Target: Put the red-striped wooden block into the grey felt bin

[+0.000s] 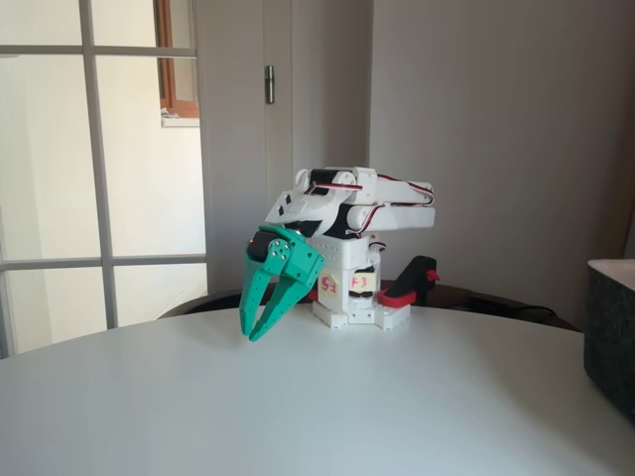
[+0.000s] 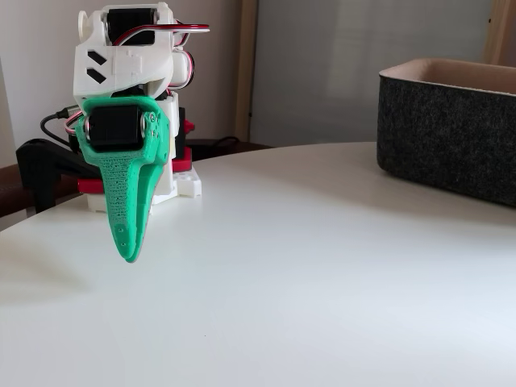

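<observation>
While the arm is folded, a fixed view shows the green end effector (image 1: 260, 327) slightly parted, gripping nothing, above the table (image 1: 298, 407). Another shows the grey felt bin (image 2: 451, 133) at right. Locate the red-striped wooden block before you extend.

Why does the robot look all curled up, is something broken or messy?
Nothing looks broken or spilled. The arm is just folded over its base, with the green gripper hanging above the white table, holding nothing. The grey felt bin stands upright at the right in both fixed views.
</observation>
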